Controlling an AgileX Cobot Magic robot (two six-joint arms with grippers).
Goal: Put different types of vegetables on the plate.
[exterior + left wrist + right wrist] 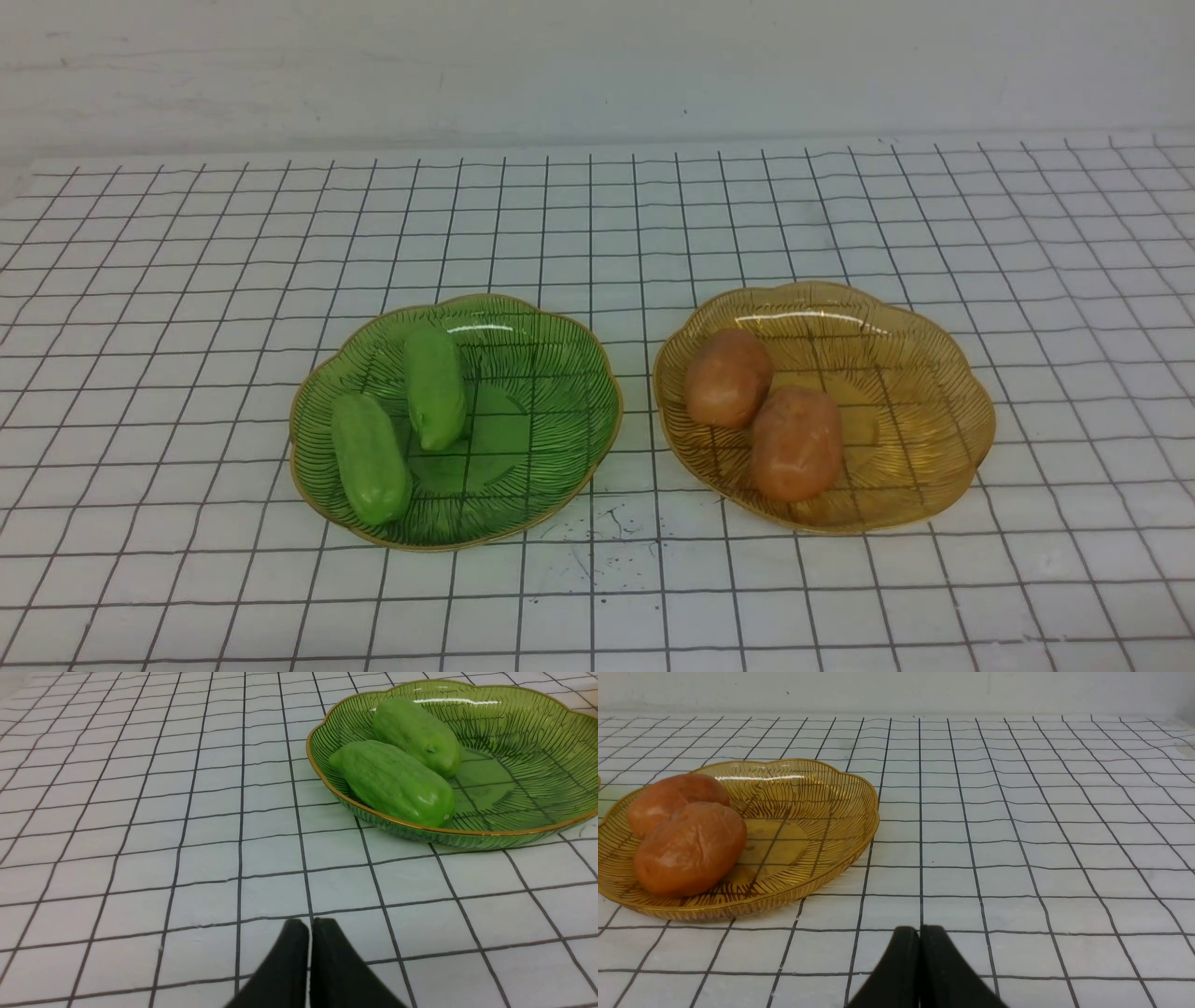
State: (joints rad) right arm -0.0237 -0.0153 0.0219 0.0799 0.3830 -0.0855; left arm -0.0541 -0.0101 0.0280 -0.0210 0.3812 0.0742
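My left claw (310, 926) and right claw (920, 933) are each closed, empty, well apart from the cucumbers (435, 387) and potatoes (797, 444).

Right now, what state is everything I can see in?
Green plate: upright, holding both cucumbers
Amber plate: upright, holding both potatoes
Cucumbers: lying on their sides, whole
Potatoes: lying side by side, whole
Left fingers: shut, holding nothing
Right fingers: shut, holding nothing
Gridded table surface: lying flat, marked with dark specks
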